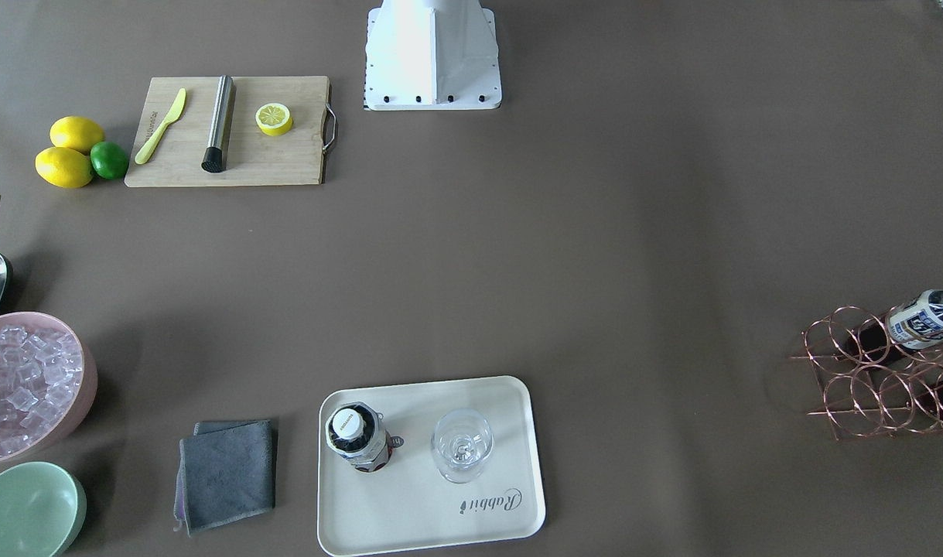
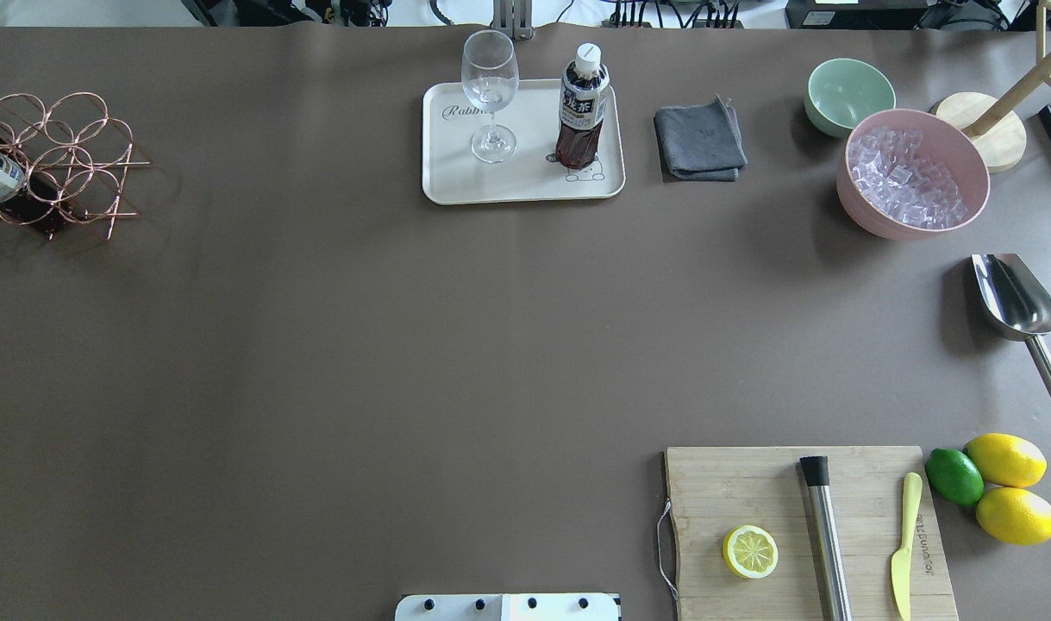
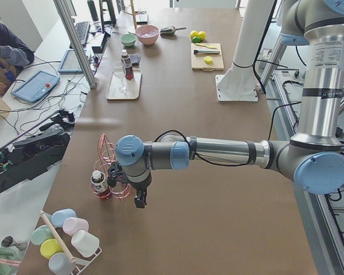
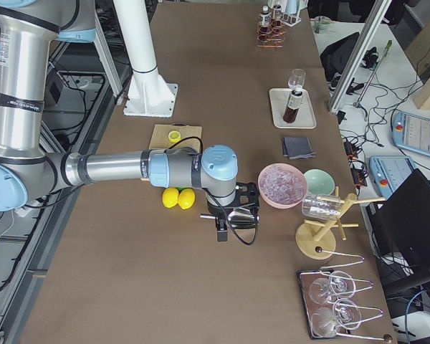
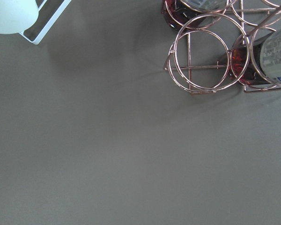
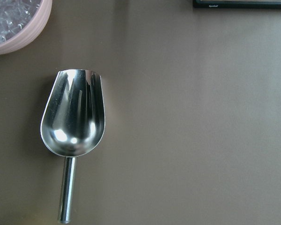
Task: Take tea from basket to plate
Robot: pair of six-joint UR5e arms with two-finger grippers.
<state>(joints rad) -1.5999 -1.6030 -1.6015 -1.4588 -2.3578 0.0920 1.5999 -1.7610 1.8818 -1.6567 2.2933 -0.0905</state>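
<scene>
One tea bottle (image 2: 582,108) stands upright on the cream plate (image 2: 525,183), beside a clear glass (image 2: 489,86); the bottle also shows in the front view (image 1: 357,437). The copper wire basket (image 2: 59,147) stands at the table's far left end and holds two more tea bottles standing in ring cells. My left gripper (image 3: 139,200) hangs beside the basket (image 3: 110,172), apart from it; I cannot tell whether it is open or shut. My right gripper (image 4: 222,231) hangs near the pink ice bowl (image 4: 281,185); I cannot tell its state. No fingers show in either wrist view.
A wooden cutting board (image 2: 749,492) carries a lemon half (image 2: 750,551), a steel muddler (image 2: 825,535) and a yellow knife (image 2: 904,543). Lemons and a lime (image 2: 954,476) lie beside it. A steel scoop (image 2: 1012,297), mint bowl (image 2: 848,95) and grey cloth (image 2: 699,140) lie at the right.
</scene>
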